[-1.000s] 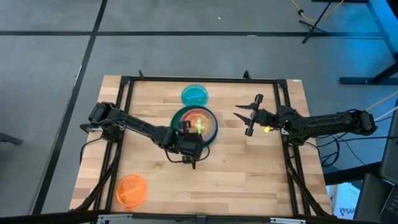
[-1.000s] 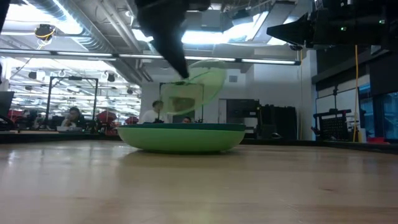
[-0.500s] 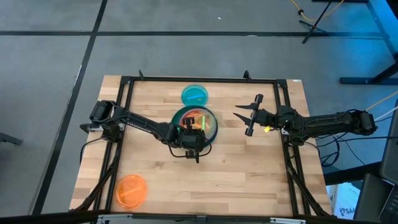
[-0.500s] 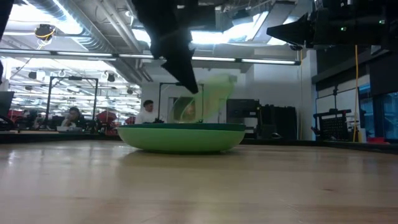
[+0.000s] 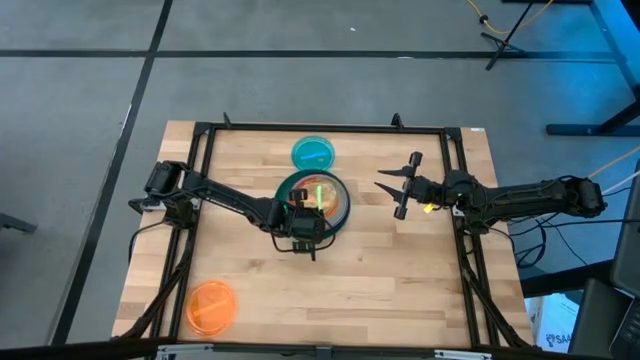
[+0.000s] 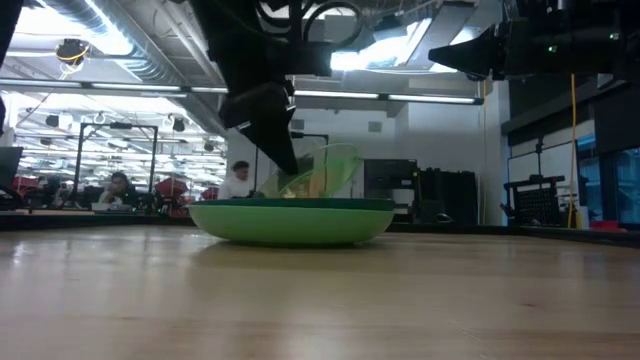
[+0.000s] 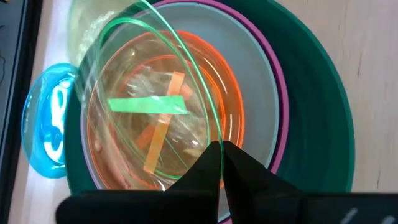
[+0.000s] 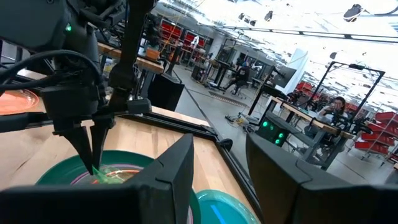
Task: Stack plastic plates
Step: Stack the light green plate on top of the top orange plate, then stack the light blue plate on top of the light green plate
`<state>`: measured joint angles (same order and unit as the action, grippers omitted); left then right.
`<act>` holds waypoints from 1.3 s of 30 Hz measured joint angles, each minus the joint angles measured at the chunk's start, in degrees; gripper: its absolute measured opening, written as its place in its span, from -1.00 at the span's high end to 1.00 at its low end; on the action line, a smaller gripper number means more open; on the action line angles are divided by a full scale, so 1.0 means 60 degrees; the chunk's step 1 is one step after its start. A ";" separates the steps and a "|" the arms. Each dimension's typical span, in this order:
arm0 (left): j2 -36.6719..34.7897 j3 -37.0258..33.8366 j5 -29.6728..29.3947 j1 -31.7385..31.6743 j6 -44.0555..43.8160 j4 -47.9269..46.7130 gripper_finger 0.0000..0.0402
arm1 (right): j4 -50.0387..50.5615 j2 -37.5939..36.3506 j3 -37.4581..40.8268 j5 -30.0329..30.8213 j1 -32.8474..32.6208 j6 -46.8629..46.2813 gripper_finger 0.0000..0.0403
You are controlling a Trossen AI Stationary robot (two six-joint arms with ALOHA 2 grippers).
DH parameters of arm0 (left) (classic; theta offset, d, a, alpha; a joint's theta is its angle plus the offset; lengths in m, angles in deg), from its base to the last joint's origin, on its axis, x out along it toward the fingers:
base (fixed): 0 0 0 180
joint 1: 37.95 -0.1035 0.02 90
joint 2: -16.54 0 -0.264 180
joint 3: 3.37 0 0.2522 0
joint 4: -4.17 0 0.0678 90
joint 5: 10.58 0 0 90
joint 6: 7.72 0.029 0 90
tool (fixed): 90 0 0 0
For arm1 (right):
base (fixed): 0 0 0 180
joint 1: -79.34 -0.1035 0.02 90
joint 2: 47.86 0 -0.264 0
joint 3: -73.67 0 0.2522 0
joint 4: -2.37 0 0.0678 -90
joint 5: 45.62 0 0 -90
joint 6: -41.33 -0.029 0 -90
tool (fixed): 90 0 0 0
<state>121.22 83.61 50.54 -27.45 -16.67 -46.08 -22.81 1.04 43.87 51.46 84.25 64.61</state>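
Observation:
A stack of plastic plates [image 5: 318, 198] stands at the table's middle. Its dark green plate [image 7: 317, 106] holds a magenta one [image 7: 280, 93], a grey-blue one [image 7: 258, 81] and a translucent orange one [image 7: 217, 81]; a mint underside [image 6: 290, 222] shows in the low view. My left gripper [image 5: 305, 218] is shut on a translucent lime plate [image 7: 143, 106], tilted over the stack. A blue plate [image 5: 313, 153] lies beyond the stack, an orange plate [image 5: 211, 306] at the near left. My right gripper [image 5: 398, 188] hangs open to the stack's right, holding nothing. My left gripper pinches the lime plate's rim [image 7: 211, 146] on its near side between its two shut fingers [image 7: 233, 165]. The fingers slant down from the near left. The plate sits tilted, its lower part [image 6: 285, 190] down inside the stack, its other edge [image 6: 352, 152] raised.
A black frame [image 5: 320, 128] runs round the table's work area. Bare wood [image 5: 390, 280] lies between the stack and the near edge. People sit at desks [image 6: 120, 190] in the room beyond the table.
My left gripper has gone down toward the stack and a little toward the far edge, still shut on the lime plate. The plate, which hung above the stack, now dips into it and stays tilted.

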 joint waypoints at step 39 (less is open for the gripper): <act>-0.1191 0.0700 0.0366 -0.1527 -0.1741 -0.0566 0.37 | 0.0008 0.0000 -0.0003 -0.0001 0.0004 0.0000 0.28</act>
<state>114.08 87.82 52.74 -36.61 -27.12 -49.48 -22.76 1.04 43.85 51.45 84.27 64.61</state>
